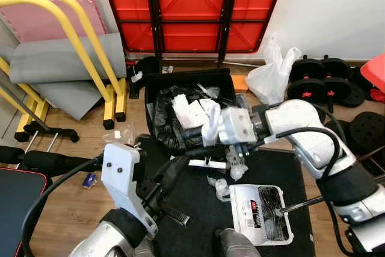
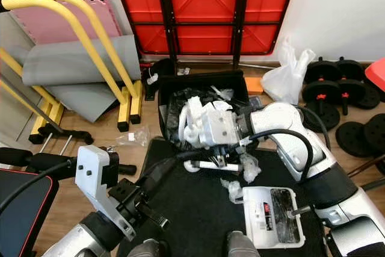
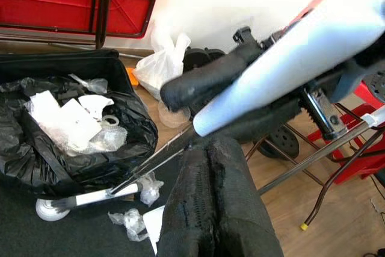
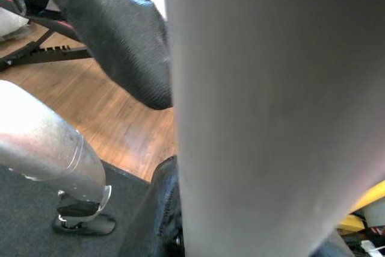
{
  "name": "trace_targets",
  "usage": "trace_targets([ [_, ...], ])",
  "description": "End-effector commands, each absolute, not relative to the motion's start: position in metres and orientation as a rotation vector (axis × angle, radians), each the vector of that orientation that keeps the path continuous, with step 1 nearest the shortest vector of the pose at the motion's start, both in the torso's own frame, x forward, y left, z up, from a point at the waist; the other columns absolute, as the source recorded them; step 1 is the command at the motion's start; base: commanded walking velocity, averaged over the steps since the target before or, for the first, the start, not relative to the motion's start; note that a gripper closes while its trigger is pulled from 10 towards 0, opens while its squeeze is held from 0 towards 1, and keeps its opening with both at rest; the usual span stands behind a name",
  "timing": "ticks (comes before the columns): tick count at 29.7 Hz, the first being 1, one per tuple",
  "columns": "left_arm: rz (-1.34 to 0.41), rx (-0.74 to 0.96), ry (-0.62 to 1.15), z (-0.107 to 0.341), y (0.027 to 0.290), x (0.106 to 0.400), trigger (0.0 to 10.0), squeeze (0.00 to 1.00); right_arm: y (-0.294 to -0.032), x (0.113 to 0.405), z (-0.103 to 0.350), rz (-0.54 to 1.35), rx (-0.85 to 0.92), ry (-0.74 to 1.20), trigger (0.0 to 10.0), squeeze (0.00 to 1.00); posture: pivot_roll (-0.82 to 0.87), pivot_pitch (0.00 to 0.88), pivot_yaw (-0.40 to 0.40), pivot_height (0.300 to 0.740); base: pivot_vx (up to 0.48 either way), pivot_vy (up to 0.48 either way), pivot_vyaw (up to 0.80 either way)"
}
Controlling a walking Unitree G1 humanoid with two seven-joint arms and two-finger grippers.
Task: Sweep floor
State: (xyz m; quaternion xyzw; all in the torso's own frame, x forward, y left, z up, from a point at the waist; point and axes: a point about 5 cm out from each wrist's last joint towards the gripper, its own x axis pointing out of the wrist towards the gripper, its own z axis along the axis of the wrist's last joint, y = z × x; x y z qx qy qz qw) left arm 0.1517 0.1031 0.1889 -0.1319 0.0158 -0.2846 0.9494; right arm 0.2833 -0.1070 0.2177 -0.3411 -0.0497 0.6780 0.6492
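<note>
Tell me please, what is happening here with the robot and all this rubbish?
The robot is cleaning up a home gym floor. Its right gripper reaches over the black bin lined with a black plastic bag, already holding white paper and wrappers. The left gripper is near a long white handle. A white dustpan lies on the black floor mat, with crumpled clear plastic scraps beside it, not yet binned.

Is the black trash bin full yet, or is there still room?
Mostly full. The trash bin has its black bag open, with crumpled white paper and plastic heaped near the rim. How deep the bag goes cannot be told.
</note>
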Motion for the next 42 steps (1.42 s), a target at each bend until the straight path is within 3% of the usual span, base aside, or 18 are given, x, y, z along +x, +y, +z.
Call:
trace_targets([
  [1,-0.569,-0.275,0.064,0.1854,0.1035,0.1502,10.0,0.00,-0.1063,0.2789,0.2184,1.558,-0.812,-0.132,10.0,0.00,-0.05,0.230,-0.014,0.740,0.000,0.000,0.00],
  [33,-0.574,-0.281,0.095,0.1827,0.1021,0.1508,10.0,0.00,-0.1039,0.2712,0.2093,1.601,-0.751,-0.103,10.0,0.00,-0.05,0.218,-0.015,0.740,0.000,0.000,0.00],
  [42,-0.574,-0.280,0.099,0.1826,0.1024,0.1510,10.0,0.00,-0.1034,0.2712,0.2096,1.595,-0.743,-0.106,10.0,0.00,-0.05,0.222,-0.015,0.740,-0.248,0.000,0.00],
])
